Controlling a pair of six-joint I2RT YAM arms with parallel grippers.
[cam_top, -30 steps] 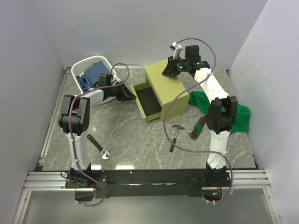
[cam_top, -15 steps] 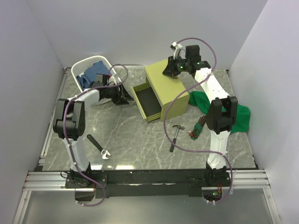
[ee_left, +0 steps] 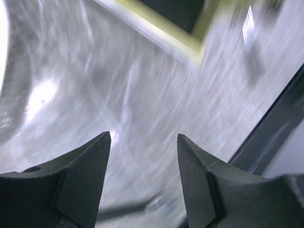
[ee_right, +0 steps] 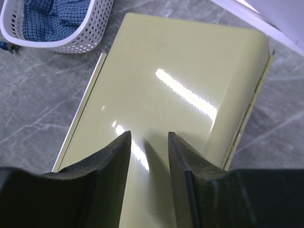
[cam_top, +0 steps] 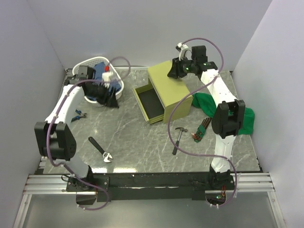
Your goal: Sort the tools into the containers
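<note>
- The left arm has swung leftward, away from the open drawer. Its left gripper now hangs at the near right side of the basket, well above the table. Its fingers have spread and nothing lies between them. The wrist view is smeared by the motion.
- The right gripper has stayed above the top of the chest, shifted only slightly right. Its jaws have parted and are empty.
- Four tools lie loose on the table:
  - the wrench at near left;
  - the hammer at near right;
  - the hex keys just beside the green cloth;
  - the pliers at left, near the basket and uncovered by the arm's swing.
- The drawer interior is dark and no tool shows in it. The basket holds a blue cloth; whether a tool lies with it cannot be told.
- With both grippers empty, no tool is in transit, and at least four remain unsorted.
</note>
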